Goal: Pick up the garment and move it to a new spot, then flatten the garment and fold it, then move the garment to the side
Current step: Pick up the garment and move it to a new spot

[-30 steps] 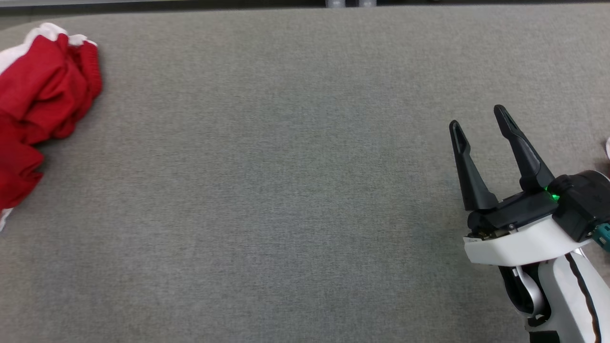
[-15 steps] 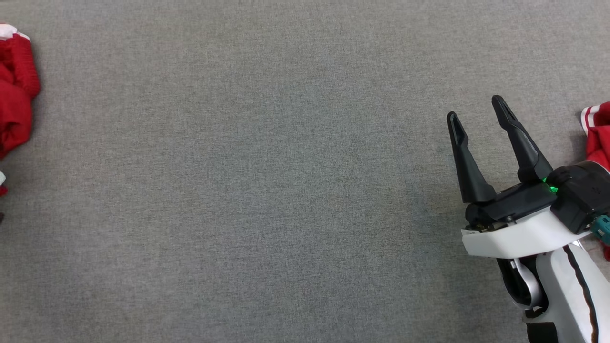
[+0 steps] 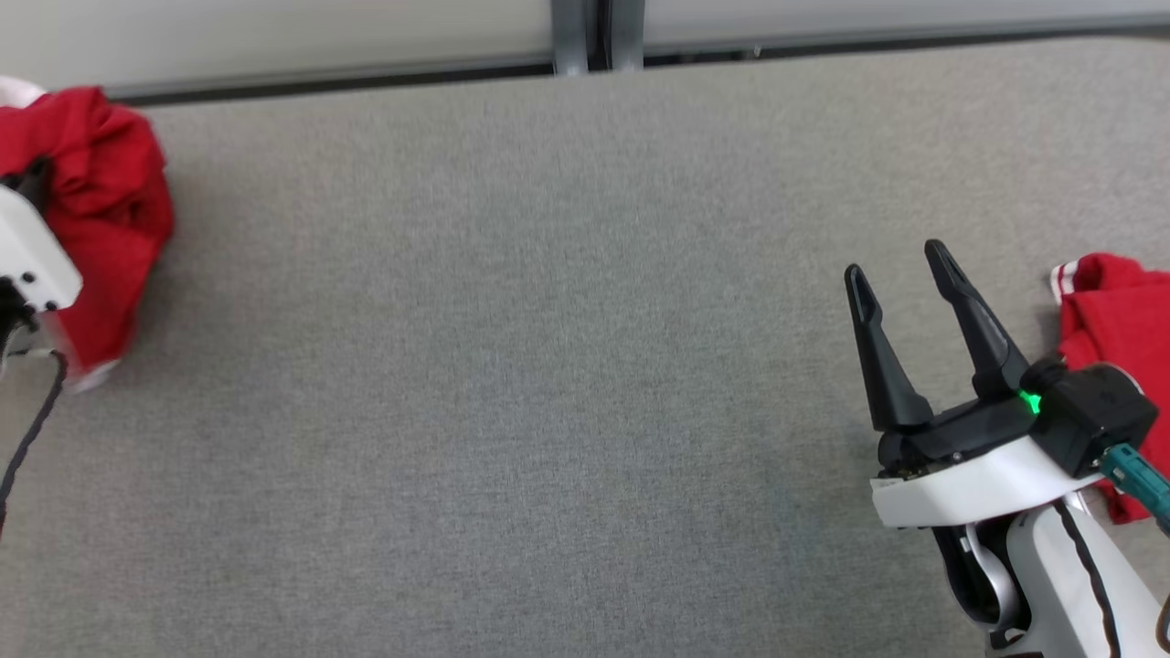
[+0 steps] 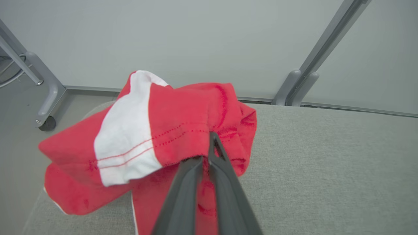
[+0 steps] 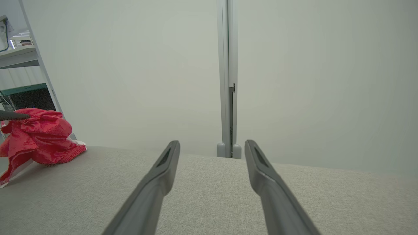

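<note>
The garment [image 4: 183, 111] is red with a white panel, and it lies bunched at the far left end of the grey table [image 3: 512, 366]. My left gripper [image 4: 207, 153] is shut on a red fold near the hem stitching, and the cloth hangs around its fingers. The head view has the garment [image 3: 105, 201] at the left edge, behind my left arm's white wrist [image 3: 27, 260]. My right gripper [image 3: 900, 260] stands open over bare table at the right, nothing between its fingers. The right wrist view has the garment [image 5: 39, 140] far to its left.
A second red cloth with a white stripe [image 3: 1115, 311] lies at the table's right edge, just beyond my right gripper. A pale wall with a grey post [image 3: 590, 32] runs along the table's far edge. A caster leg [image 4: 45, 98] stands off the left end.
My left gripper has shut on the red garment, which now stands gathered up. The head camera has shifted, so the far wall now shows. The right gripper stays open.
</note>
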`<state>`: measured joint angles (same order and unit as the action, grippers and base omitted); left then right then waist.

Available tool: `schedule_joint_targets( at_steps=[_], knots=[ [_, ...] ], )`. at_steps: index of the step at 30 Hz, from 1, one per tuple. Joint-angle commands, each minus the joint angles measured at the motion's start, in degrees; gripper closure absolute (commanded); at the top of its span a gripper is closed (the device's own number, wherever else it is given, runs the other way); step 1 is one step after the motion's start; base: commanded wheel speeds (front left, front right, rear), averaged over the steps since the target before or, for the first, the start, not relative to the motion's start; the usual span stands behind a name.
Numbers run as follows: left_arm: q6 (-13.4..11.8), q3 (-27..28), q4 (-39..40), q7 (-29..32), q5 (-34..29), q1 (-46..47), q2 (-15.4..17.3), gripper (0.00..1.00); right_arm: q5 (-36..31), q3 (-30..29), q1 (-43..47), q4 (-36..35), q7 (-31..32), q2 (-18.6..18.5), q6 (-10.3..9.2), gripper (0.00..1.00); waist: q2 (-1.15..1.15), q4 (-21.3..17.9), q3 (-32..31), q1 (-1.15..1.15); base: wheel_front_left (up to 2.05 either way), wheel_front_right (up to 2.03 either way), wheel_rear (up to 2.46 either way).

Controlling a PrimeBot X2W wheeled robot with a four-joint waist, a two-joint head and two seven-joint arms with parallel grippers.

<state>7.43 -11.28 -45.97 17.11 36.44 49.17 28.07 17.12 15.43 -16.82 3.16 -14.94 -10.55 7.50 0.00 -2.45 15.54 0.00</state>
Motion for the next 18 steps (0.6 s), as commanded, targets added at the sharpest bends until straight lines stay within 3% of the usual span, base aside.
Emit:
schedule_joint_targets(
  at_steps=[1,10,18],
  knots=[
    [0.1,-1.0,1.7,0.2,1.0,0.0,0.4,1.0,0.1,-0.2,0.8,0.2,-0.3,0.0,-0.01,0.0,0.0,-0.3,-3.1,0.0,0.0,0.0,0.0],
    [0.1,-10.5,21.2,3.9,10.2,-3.7,0.4,1.0,0.1,-2.2,3.8,-0.4,-0.3,0.7,-0.01,0.0,0.0,-2.5,-9.2,0.0,0.0,0.0,0.0],
    [-0.8,-14.0,36.5,6.4,15.2,-11.6,-1.9,1.0,-0.1,-5.0,6.1,-1.2,-0.3,0.1,-0.01,0.0,0.0,-3.8,-11.1,0.0,0.0,0.0,0.0]
  ],
)
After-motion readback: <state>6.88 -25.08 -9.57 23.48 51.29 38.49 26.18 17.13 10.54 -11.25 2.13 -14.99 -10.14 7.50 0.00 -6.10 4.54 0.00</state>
